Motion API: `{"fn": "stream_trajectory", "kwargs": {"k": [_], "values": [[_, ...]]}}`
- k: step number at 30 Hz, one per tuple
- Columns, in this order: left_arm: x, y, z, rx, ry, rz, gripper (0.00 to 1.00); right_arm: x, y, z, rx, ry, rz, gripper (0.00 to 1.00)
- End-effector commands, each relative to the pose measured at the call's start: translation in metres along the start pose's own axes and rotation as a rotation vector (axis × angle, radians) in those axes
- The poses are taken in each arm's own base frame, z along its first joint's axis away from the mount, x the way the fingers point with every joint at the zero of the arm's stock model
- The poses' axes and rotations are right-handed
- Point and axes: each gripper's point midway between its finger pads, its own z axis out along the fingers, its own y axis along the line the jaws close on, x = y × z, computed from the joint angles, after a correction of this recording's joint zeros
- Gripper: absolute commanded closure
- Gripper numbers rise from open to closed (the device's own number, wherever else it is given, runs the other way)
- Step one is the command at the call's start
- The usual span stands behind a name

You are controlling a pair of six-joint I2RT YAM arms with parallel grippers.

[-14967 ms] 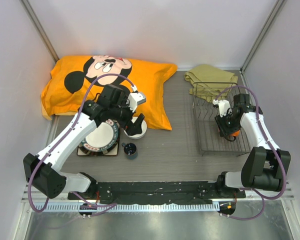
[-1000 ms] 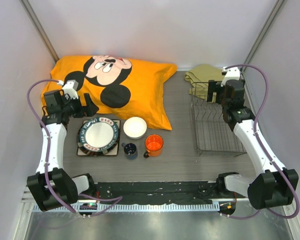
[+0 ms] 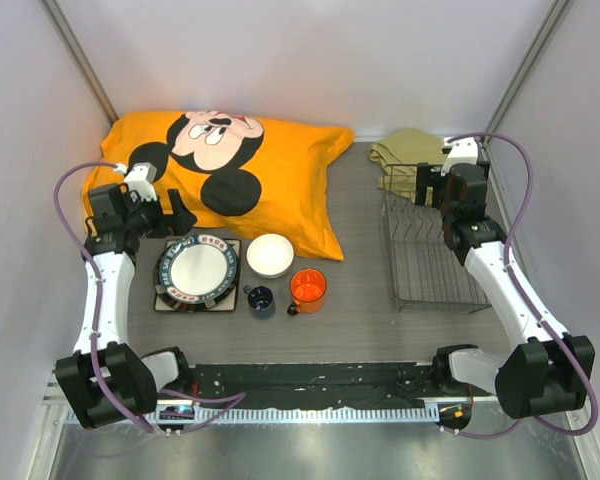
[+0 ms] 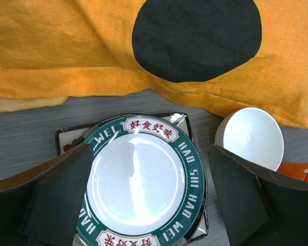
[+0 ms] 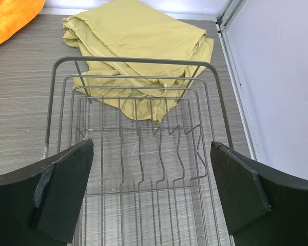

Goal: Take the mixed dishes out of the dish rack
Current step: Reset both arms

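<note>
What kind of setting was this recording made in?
Probably a lab test cell, not a kitchen: plain white walls box in a grey table, with a dish rack and cartoon pillow as props.

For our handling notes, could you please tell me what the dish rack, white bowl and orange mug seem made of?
Dish rack: thin dark bent wires, likely coated metal, matte. White bowl: smooth, glossy with soft sheen, probably glazed ceramic, possibly melamine. Orange mug: bright, shiny orange; plastic or glazed ceramic, unclear from here.

The patterned-rim plate (image 4: 143, 189) covers most of the square plate (image 4: 66, 141); the orange mug (image 4: 300, 171) is cropped.
</note>
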Motion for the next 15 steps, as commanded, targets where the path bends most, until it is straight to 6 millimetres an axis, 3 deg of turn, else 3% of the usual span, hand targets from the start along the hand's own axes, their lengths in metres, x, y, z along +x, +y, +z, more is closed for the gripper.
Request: {"fn": "stream_trajectory", "kwargs": {"k": [1, 15], "values": [[-0.0209, -0.0017, -0.0091, -0.017, -0.083, 0.059, 0.00, -0.0100, -0.0059, 0.0014, 0.027, -0.051, 0.007, 0.00], [-0.0264, -0.0029, -0.0146, -0.028, -0.108, 0.070, 0.00, -0.0127, -0.0115, -0.0005, 0.036, -0.065, 0.010, 0.00]]}}
